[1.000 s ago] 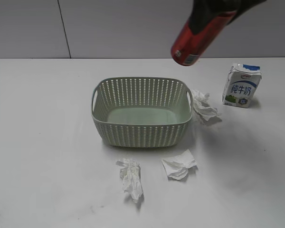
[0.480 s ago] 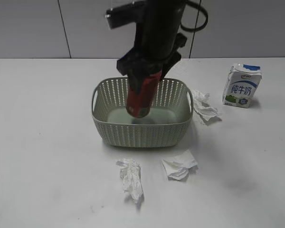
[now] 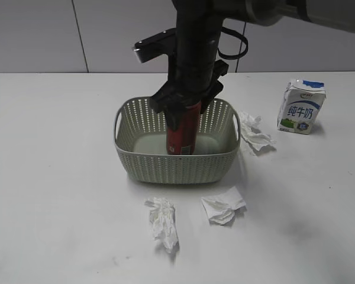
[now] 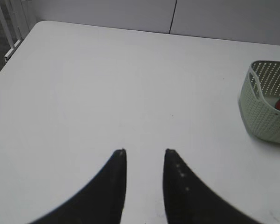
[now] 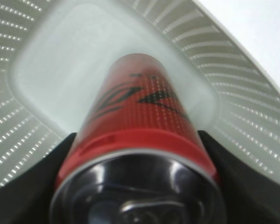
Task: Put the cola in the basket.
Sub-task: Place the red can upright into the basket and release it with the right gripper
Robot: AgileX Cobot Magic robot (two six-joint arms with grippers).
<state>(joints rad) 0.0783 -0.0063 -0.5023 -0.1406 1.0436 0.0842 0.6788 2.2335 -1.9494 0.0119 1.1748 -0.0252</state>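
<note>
Cola [image 3: 183, 131] stands upright inside the basket [image 3: 177, 167], right arm's jaws clamped on its top so it won't tip. Left wrist: left jaws parted, holding nothing above the counter [image 4: 93, 84]. Right wrist: can gripped over basket floor.

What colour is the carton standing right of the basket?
The milk carton is white with blue trim and blue lettering, seen best in the exterior view.

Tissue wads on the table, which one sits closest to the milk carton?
The crumpled tissue right of the basket; the other two lie in front of it.
</note>
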